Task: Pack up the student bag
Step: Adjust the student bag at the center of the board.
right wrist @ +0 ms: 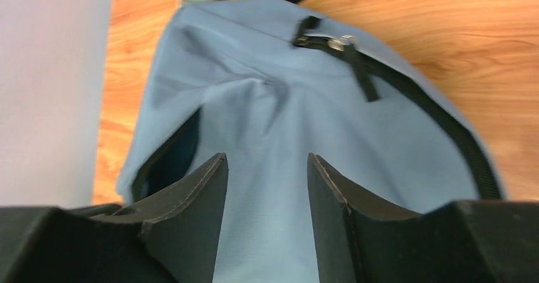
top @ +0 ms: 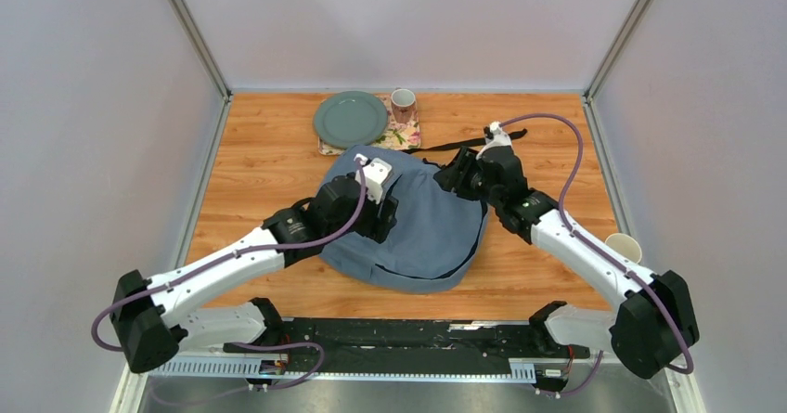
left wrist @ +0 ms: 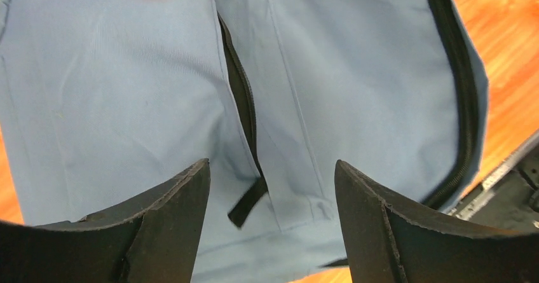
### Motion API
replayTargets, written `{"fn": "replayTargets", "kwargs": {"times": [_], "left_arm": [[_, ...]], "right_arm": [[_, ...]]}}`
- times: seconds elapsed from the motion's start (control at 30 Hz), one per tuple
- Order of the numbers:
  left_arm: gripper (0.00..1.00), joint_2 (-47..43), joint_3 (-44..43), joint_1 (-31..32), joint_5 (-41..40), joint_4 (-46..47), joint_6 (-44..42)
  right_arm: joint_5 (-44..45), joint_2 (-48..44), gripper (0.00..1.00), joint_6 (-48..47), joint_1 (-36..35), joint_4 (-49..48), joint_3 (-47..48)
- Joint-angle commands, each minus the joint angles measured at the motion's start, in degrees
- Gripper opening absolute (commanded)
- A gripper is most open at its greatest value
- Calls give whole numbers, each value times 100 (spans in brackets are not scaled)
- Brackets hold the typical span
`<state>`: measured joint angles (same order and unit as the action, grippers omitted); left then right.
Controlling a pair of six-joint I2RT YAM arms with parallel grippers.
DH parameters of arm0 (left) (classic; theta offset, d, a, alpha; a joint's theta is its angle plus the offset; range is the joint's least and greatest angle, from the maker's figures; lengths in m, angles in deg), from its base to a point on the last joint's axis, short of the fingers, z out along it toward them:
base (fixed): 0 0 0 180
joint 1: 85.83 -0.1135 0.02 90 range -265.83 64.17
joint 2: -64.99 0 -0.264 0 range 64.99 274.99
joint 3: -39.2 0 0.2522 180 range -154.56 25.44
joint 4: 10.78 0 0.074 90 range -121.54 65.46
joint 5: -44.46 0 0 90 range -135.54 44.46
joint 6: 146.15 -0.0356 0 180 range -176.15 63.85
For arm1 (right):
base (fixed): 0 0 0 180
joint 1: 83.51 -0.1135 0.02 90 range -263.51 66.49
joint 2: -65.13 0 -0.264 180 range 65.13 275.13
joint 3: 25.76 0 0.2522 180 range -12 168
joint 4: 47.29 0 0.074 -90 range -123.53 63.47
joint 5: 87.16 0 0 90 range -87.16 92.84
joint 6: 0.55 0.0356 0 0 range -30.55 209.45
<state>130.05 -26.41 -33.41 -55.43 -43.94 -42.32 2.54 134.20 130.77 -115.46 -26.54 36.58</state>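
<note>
The student bag (top: pixel 432 232) is a grey-blue fabric backpack lying flat in the middle of the table. My left gripper (top: pixel 385 216) hovers over its left part, jaws open and empty (left wrist: pixel 272 168). Below them runs the front pocket's dark zip with a black pull tab (left wrist: pixel 246 203). My right gripper (top: pixel 455 177) is over the bag's far right part, jaws open (right wrist: pixel 267 159), with bag fabric (right wrist: pixel 267 111) lying below the fingers. A zip slider with a black tab (right wrist: pixel 330 41) lies beyond it, and a dark opening (right wrist: pixel 166 162) shows at the left.
A grey-green plate (top: pixel 350 119) and a patterned mug (top: pixel 403 105) sit on a floral mat (top: pixel 401 138) behind the bag. A black strap (top: pixel 464 144) trails to the far right. A paper cup (top: pixel 624 244) stands by the right arm. Walls enclose the table.
</note>
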Motion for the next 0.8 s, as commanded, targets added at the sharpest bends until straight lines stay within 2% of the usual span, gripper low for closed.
{"fn": "replayTargets", "kwargs": {"times": [0.0, 0.23, 0.37, 0.53, 0.67, 0.77], "left_arm": [[79, -678, 342, 22, 295, 244, 586], [79, -1082, 808, 49, 821, 445, 955], [77, -1057, 844, 66, 936, 393, 1201], [76, -1284, 1063, 180, 673, 217, 1360], [76, -1645, 1099, 180, 392, 68, 1439], [76, -1891, 1020, 180, 339, -116, 1395]], "right_arm": [[390, 79, 53, -616, 179, 822, 212], [-109, 510, 56, -845, 504, 1138, 591], [-111, 633, 57, -1011, 917, 1279, 592], [-40, 650, 69, -1582, 1146, 1498, 688], [371, 870, 70, -1768, 1138, 1885, 794], [207, 1186, 70, -1803, 1190, 1947, 767]]}}
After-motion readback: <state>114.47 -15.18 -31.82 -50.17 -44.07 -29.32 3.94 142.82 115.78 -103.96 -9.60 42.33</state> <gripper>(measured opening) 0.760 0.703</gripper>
